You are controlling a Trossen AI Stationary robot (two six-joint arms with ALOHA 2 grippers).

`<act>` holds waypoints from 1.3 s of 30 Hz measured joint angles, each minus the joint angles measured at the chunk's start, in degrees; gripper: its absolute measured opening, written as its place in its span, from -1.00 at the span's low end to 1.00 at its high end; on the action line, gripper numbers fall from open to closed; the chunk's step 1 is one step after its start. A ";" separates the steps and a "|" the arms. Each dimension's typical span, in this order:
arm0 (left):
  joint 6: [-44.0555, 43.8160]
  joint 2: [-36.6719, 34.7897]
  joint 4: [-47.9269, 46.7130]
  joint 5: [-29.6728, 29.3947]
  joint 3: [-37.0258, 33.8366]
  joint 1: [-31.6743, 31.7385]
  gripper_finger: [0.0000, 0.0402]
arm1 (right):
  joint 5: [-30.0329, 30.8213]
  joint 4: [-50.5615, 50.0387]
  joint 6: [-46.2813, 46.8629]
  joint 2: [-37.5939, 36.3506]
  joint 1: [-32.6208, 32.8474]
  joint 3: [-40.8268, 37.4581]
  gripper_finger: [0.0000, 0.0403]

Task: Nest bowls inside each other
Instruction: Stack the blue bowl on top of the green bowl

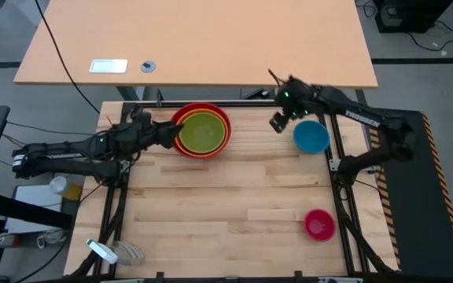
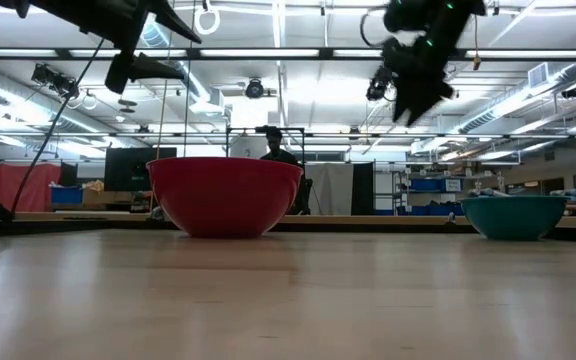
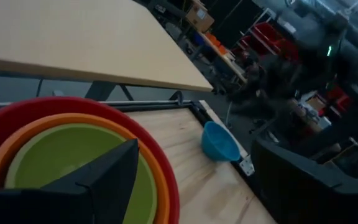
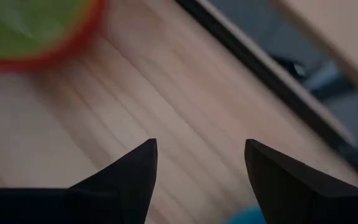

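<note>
The red bowl (image 1: 203,130) stands on the table's far middle with the orange bowl (image 3: 148,167) and the lime green bowl (image 1: 204,132) nested inside it. The blue bowl (image 1: 311,136) rests on its base near the far right edge, and the magenta-pink bowl (image 1: 319,225) sits near the right front. My left gripper (image 1: 171,131) hovers open above the stack's left rim. My right gripper (image 1: 279,121) is open, high above the bare wood between the stack and the blue bowl, with nothing between its fingers (image 4: 129,177).
A metal frame (image 1: 211,104) runs along the table's far edge and down both sides. Beyond it stands a second wooden tabletop (image 1: 195,43). Bare wood fills the table's middle and near left. A white object (image 1: 104,251) lies at the near left corner.
</note>
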 joint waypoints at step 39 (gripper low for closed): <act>-0.46 7.05 6.81 0.71 0.00 0.20 0.56 | 9.86 -2.19 -16.57 13.71 -19.18 -16.78 0.03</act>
